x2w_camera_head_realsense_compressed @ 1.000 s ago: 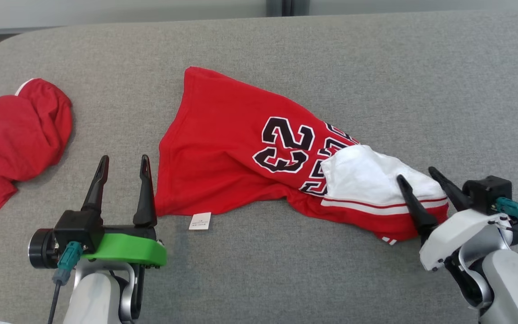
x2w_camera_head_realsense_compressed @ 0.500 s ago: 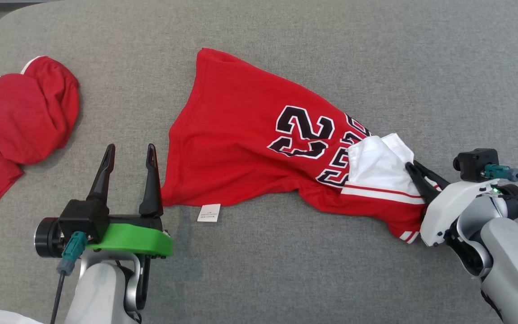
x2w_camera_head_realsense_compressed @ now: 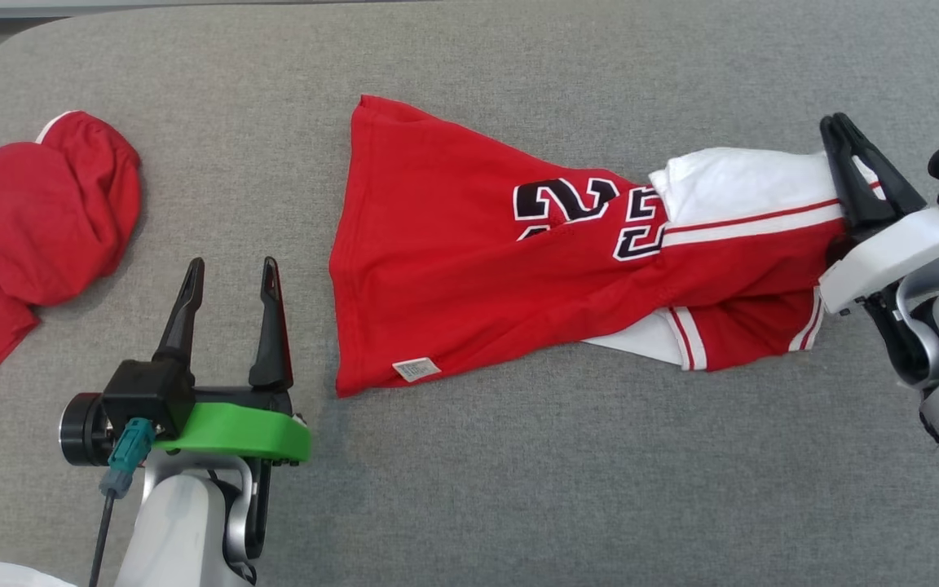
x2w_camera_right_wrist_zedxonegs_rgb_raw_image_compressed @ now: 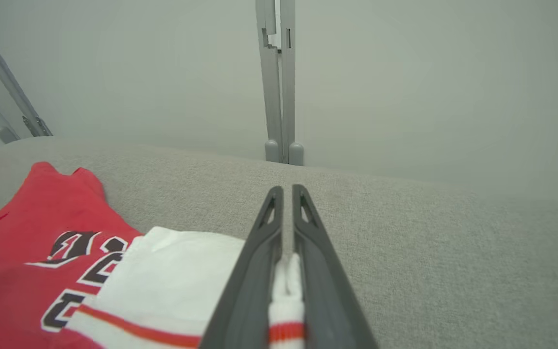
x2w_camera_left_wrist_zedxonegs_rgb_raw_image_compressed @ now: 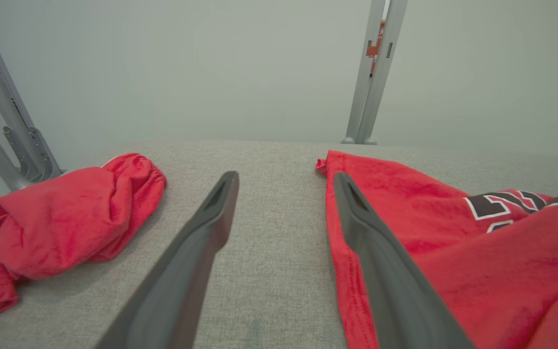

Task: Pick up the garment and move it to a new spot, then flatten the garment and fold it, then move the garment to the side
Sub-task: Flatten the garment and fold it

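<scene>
Since the earlier frame my right gripper (x2w_camera_head_realsense_compressed: 837, 124) has closed and travelled from the near right to the far right, and the right end of the garment went with it. Now its two dark fingers are pressed together on the white edge of the red sleeveless jersey with black numbers and white-and-red striped trim (x2w_camera_head_realsense_compressed: 453, 277); in the right wrist view a small roll of white cloth sits between them. The jersey lies on the grey fabric-covered surface (x2w_camera_head_realsense_compressed: 518, 473), in the middle and towards the right, drawn out long from its left hem to the gripped end, with one striped part tucked under at the near right. My left gripper (x2w_camera_head_realsense_compressed: 232, 262) stands wide open and holds nothing, just beside the near left corner of the hem. Another crumpled red garment (x2w_camera_head_realsense_compressed: 37, 220) rests well apart at the far left. I judge the second step, flattening, is in hand. Next, I think the right grip must let go of the jersey's end; afterwards the left fingers should take that hem corner, so both arms can stretch it flat.
</scene>
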{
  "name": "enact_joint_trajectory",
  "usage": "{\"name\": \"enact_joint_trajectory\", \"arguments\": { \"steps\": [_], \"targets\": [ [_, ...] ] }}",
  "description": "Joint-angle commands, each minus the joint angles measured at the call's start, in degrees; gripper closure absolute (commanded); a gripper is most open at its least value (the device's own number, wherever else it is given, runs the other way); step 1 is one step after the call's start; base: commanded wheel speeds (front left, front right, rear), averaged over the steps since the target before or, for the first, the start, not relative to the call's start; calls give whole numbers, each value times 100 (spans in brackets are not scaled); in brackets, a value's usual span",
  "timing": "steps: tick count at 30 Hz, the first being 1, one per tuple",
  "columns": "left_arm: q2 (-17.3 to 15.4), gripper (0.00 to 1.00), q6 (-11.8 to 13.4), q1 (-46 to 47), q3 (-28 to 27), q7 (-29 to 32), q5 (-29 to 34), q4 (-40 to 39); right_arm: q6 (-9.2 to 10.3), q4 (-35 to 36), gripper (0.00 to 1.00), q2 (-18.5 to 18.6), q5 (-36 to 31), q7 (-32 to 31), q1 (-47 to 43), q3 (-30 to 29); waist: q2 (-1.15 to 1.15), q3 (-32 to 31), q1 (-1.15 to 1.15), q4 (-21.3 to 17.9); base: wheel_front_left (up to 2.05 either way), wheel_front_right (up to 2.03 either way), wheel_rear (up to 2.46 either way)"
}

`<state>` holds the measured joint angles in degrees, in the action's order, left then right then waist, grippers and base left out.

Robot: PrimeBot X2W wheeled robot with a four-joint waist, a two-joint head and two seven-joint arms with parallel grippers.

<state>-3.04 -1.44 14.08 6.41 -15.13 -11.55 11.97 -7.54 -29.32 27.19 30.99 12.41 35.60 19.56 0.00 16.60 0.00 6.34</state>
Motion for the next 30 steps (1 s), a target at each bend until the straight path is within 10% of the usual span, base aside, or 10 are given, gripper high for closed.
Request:
{"name": "enact_joint_trajectory", "arguments": {
  "steps": [1, 19, 21, 22, 30],
  "targets": [
    [0, 0, 20, 11, -3, -2, -42, -20, 10, 161, 100, -39, -56, 100, -108, 118, 0, -17, 0, -36, 0, 0, 0],
    [4, 0, -43, 77, -48, -2, 58, -9, 9, 1458, 100, -846, -1280, 47, -2917, 566, 0, 107, 0, -301, 0, 0, 0],
    [4, 0, -35, 58, -60, -2, 58, -3, 9, 1578, 16, -1002, -1285, 122, -2917, 461, 0, 83, 0, -306, 0, 0, 0],
    [4, 0, -34, 35, -65, -2, 56, 7, 9, 1673, 0, -1046, -1297, 164, -2901, 410, 0, 64, 0, -308, 0, 0, 0],
    [-22, 0, -18, -91, -169, -2, 76, 82, 9, 2660, 0, -1248, -1200, 269, -2976, -258, 0, -84, 0, -342, 0, 0, 0]
  ]
}}
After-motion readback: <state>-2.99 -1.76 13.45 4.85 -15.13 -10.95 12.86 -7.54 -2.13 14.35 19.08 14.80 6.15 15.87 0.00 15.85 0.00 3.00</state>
